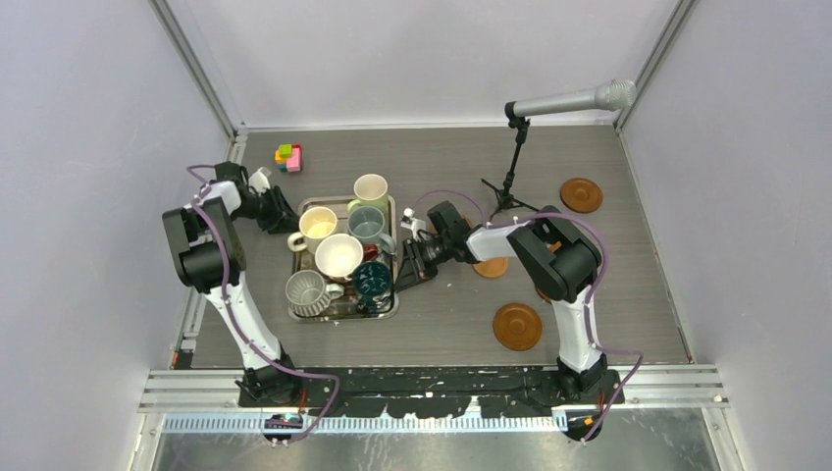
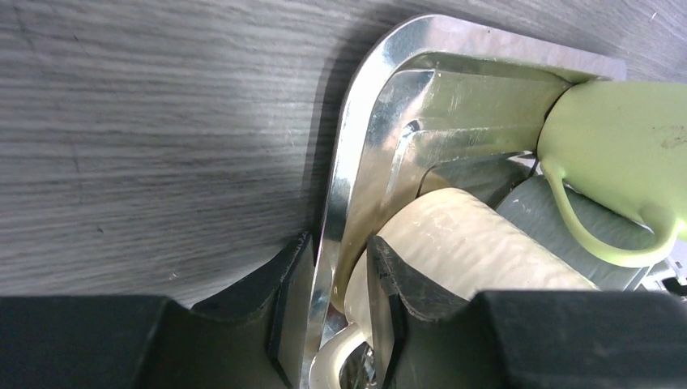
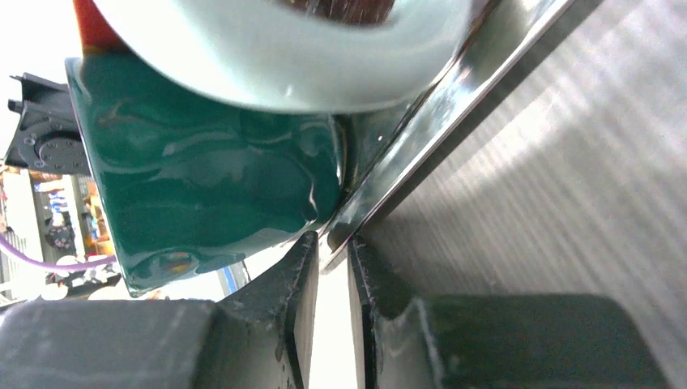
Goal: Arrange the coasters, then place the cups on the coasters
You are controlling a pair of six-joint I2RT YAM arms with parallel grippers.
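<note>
Nearest the lens, right wrist view: right end effector (image 3: 332, 243) narrowed to a slit, pinching the right rim of the steel tray (image 3: 437, 121); dark teal cup (image 3: 211, 186) sits just inside that rim. Left end effector (image 2: 336, 247) is narrow too, clamped on the opposite rim by the far-left corner; cream cup (image 2: 478, 251) is close against the inner finger, contact uncertain.

Six cups (image 1: 338, 257) stand upright on the tray, mouths up, handles turned different ways; none is on a coaster yet.

The tray lies between the two end effectors, its long axis near-to-far on the bench (image 1: 442, 167); I hold both long sides, the left grip further back; my guess is any shift needs both arms moving together or the tray yaws.

The coasters (image 1: 517, 326) in view lie flat right of the tray, scattered; the right arm is nearer.
</note>
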